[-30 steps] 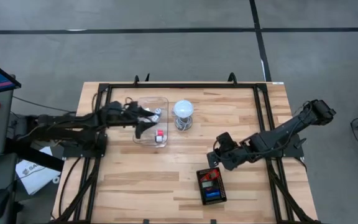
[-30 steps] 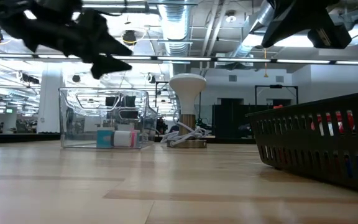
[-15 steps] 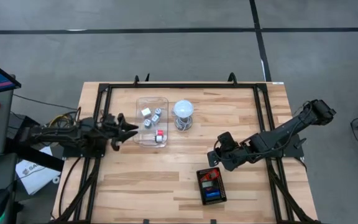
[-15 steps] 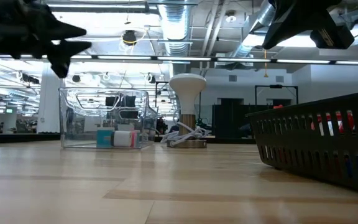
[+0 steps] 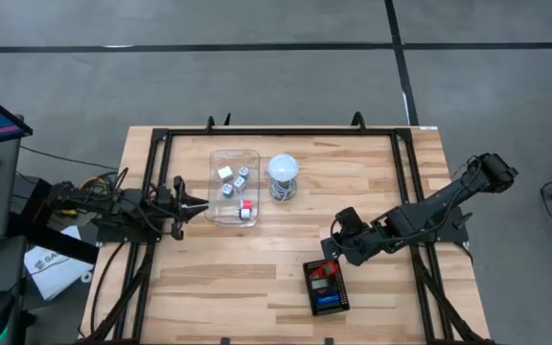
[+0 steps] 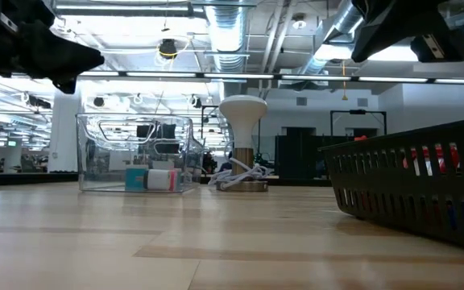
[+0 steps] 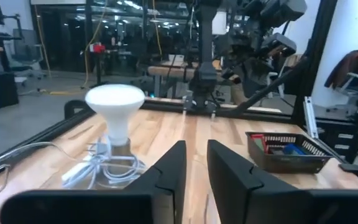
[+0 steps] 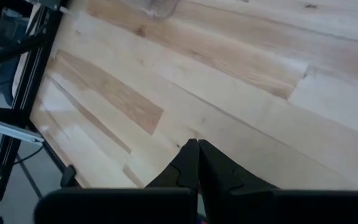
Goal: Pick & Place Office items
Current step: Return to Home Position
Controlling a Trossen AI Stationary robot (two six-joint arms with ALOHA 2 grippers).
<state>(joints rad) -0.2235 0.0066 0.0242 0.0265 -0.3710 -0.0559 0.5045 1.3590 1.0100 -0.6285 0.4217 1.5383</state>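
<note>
Jaws of the left gripper [image 5: 197, 202] are being held a little apart with nothing between them. In the left wrist view a narrow gap is being shown between the two dark fingers [image 7: 174, 171]. That gripper is being kept above the wooden surface [image 5: 257, 278], toward its left side, just beside the clear plastic box [image 5: 215, 188] and outside it.

Several office items are being carried in that box. Four white-and-grey cube adapters [image 5: 230, 179] are being shown in its upper half in the high view, and a red-and-white adapter [image 5: 246, 205] near its lower end. In the low view a blue block [image 6: 138, 179] and a pink block [image 6: 164, 180] are being seen side by side on the box floor.

Just right of the box, apart from it, a white bulb lamp [image 5: 283, 171] is being borne upright by the surface, with a cable coiled around its base.

Further right, the jaws of the right gripper [image 5: 328, 253] are being pressed together on nothing. This gripper is being held by the upper right corner of the black mesh tray [image 5: 307, 286], and in the low view it is being shown raised above the tray's rim. More office items are being kept in the tray: red pieces [image 5: 324, 273] at its upper end and blue pieces [image 5: 329, 300] at its lower end.
</note>
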